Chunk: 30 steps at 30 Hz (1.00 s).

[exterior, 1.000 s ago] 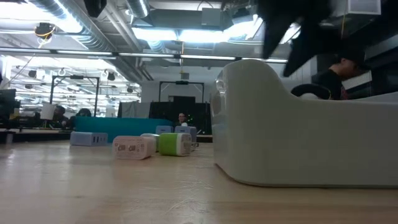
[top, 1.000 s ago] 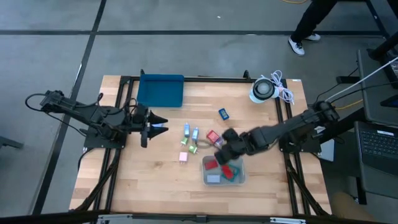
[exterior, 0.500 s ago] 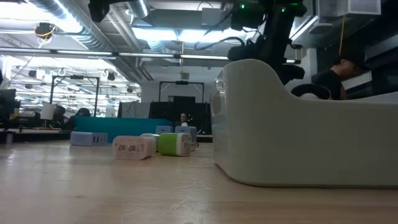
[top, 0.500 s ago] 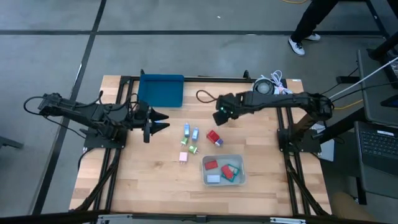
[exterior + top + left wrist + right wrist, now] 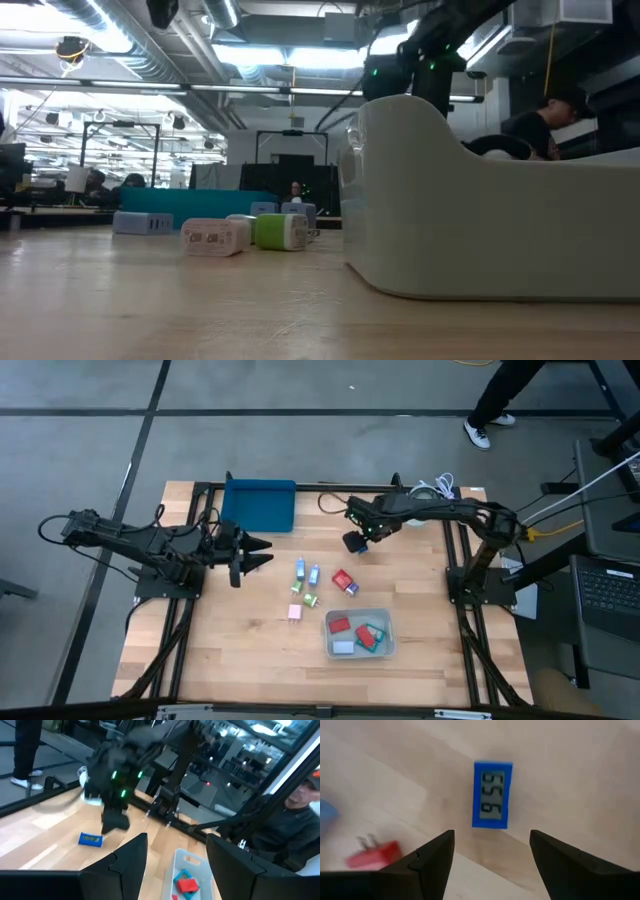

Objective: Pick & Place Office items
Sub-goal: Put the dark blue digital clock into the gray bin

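Observation:
My right gripper (image 5: 357, 541) hangs open above a blue piece with a grey display (image 5: 492, 795). In the right wrist view its fingers stand on either side of the piece without touching it. The piece lies flat on the table (image 5: 90, 839) and is hidden under the gripper in the high view. A red piece (image 5: 343, 580), two light blue ones (image 5: 306, 571), two green ones (image 5: 310, 600) and a pink one (image 5: 295, 613) lie at mid table. My left gripper (image 5: 257, 555) waits open at the table's left.
A clear bin (image 5: 358, 650) near the right front holds red, white and teal pieces. The dark blue tray (image 5: 259, 505) sits at the far edge, and the white coiled cable (image 5: 428, 500) in the far right corner. A person stands beyond the far edge.
My right gripper has left its place over the clear bin and swung toward the table's far edge, stopping above the blue piece. The pieces on the table have stayed where they were.

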Available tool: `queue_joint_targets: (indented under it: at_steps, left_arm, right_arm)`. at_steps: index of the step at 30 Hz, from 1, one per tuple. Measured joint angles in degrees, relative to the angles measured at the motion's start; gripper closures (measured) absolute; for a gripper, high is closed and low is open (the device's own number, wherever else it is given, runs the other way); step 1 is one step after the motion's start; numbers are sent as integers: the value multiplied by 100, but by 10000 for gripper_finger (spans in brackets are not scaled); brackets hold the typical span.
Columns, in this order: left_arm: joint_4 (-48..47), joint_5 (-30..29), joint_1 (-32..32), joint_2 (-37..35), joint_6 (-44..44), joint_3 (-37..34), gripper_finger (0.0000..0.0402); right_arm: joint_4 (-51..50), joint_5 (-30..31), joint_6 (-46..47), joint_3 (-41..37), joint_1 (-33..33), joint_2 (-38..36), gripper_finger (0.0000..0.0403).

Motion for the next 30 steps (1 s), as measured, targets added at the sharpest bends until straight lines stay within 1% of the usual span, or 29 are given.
queue_joint_targets:
  at_steps: [8,10,16,22,30]
  left_arm:
    - [158,-9,1,0,-85,0,203]
    - [158,4,1,0,-100,0,203]
    - [154,35,1,0,-101,0,203]
    - [156,124,1,-2,-120,0,203]
    - [153,131,1,-1,-118,0,203]
  right_arm:
    - [123,76,-11,0,-1,594,137]
    - [152,84,-18,8,6,648,137]
    - [646,121,2,36,1,785,137]
    - [576,124,-14,33,6,977,137]
    - [659,218,-160,33,6,1025,140]
